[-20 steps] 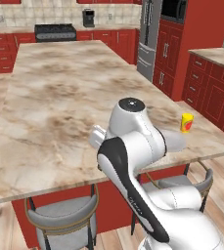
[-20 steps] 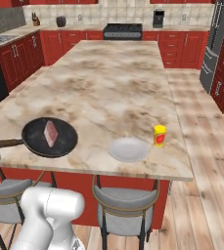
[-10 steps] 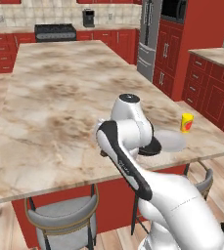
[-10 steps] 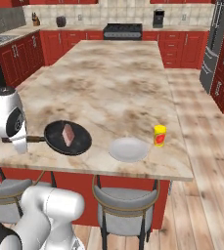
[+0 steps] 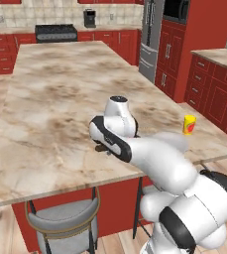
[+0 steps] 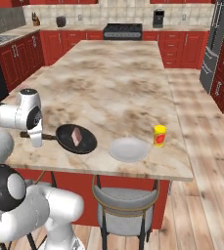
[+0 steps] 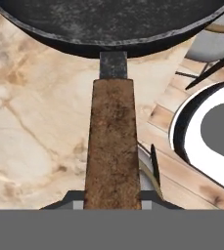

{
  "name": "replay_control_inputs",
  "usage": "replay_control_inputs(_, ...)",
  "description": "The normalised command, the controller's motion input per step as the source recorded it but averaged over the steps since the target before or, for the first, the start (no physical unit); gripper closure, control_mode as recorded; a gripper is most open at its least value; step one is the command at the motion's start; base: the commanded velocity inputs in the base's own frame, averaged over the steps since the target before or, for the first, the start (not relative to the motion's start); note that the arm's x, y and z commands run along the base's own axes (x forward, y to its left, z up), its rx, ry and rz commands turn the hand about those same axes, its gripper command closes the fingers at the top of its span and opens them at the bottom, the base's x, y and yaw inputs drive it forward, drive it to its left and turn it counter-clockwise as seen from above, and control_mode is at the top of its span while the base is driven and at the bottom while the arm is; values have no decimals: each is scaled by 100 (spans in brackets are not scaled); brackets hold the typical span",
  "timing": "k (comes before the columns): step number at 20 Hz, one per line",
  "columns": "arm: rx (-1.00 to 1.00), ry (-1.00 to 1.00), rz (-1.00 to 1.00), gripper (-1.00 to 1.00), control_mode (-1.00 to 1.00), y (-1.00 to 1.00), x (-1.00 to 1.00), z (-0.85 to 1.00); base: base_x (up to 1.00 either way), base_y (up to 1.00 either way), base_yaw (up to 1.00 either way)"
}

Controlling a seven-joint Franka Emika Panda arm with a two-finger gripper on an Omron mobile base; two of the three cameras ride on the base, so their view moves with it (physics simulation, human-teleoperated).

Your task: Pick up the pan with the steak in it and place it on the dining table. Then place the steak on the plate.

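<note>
Right base view: gripper [image 6: 35, 139] clamps black pan's [image 6: 76, 139] brown handle, steak [image 6: 77, 135] inside, near table's [image 6: 108, 93] front edge beside plate [image 6: 128, 149].

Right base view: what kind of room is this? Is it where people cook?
Yes, it looks like a kitchen. A stove sits at the back between red cabinets, a tall steel fridge stands at the right, and a pan with a steak is over the big stone table.
</note>
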Motion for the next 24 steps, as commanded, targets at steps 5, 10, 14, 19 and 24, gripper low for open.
replay_control_inputs(5,-8,9,-5,100,-100,33,76,-54,0,0,0)
replay_control_inputs(10,-9,6,-6,100,-100,18,68,-46,0,0,0)
replay_control_inputs(14,-7,1,-1,100,-100,2,17,-34,0,0,0)
replay_control_inputs(19,-13,0,0,100,-100,0,-1,-53,0,0,0)
replay_control_inputs(24,-10,0,0,100,-100,-2,-2,-50,0,0,0)
